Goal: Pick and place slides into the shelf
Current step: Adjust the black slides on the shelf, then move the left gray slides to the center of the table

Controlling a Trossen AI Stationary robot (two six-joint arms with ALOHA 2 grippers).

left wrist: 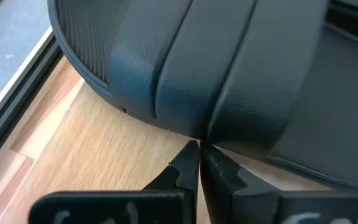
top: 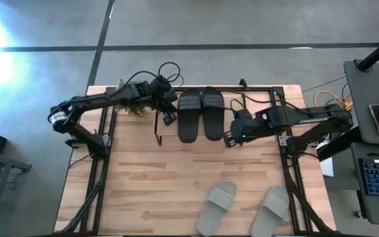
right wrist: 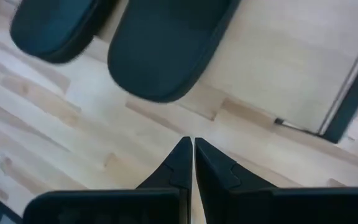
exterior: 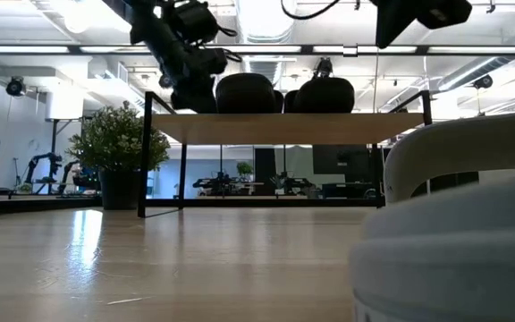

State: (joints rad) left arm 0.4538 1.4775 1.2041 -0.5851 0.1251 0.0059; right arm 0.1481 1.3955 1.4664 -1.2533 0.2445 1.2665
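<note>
Two black slides (top: 201, 114) lie side by side, soles down, on the shelf's light wood top board (top: 255, 99); in the low view they sit on the board (exterior: 284, 127). My left gripper (top: 169, 117) is shut, its tips at the left black slide's outer side (left wrist: 166, 74). My right gripper (top: 231, 138) is shut and hovers over the table just off the right black slide's end (right wrist: 160, 56). Two pale grey-green slides (top: 217, 207) (top: 272, 210) lie on the table near its near edge. My left gripper (left wrist: 199, 148) comes slanting down from the table's left, its shut fingertips at the left black slide's sole edge below the strap (left wrist: 188, 124). Whether they touch it I cannot tell. The slide lies flat on the shelf board.
A potted plant (top: 131, 100) stands at the shelf's left end, behind my left arm. The shelf's black wire legs (top: 156, 131) reach down to the table. One grey-green slide (exterior: 459, 224) fills the low view's right. Bare tabletop (top: 156, 178) lies between shelf and grey-green slides.
</note>
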